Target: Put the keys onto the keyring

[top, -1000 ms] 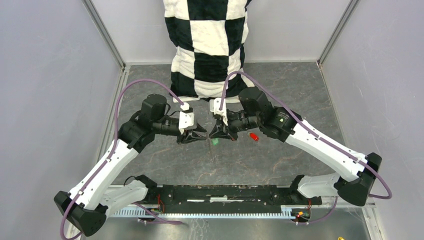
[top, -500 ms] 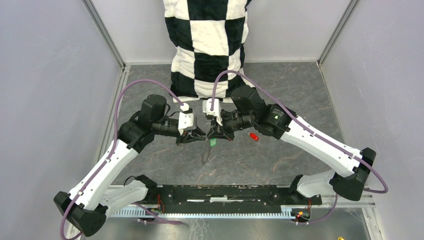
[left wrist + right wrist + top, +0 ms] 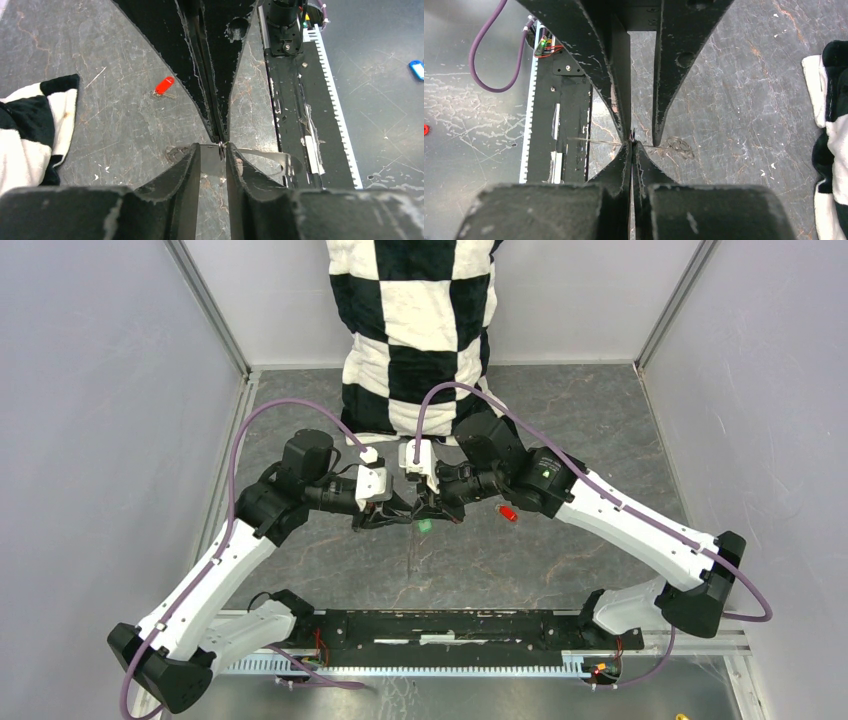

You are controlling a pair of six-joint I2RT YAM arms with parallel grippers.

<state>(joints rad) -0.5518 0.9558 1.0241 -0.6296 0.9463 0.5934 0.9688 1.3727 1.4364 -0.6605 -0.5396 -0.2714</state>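
Just on the near side of the black-and-white checked plush cloth point(image 3: 420, 330), both arms meet tip to tip above the grey stone-patterned tabletop point(image 3: 600, 420). The right gripper point(image 3: 631, 146) is closed tight, its fingertips pinching the large thin silvery wire keyring point(image 3: 674, 145), which runs out to either side of the pinch. The left gripper point(image 3: 212, 150) stands at a narrow gap, its fingers straddling the right fingertips and the wire. Whether they bear on anything cannot be told. The small green-headed key point(image 3: 425, 526) shows directly under the meeting point, slightly farther from the cloth. Whether it lies flat or hangs on the wire cannot be told. The small red-headed key point(image 3: 508, 512) lies loose on the tabletop, towards the right arm's side of the cloth and apart from the keyring. Assessment: a regrasp of the keyring appears to be in hand, with neither key confirmed threaded. Recommended: close the left gripper on the wire just beside the existing pinch before any release, hold the loop steady, and avoid twisting the thin wire.
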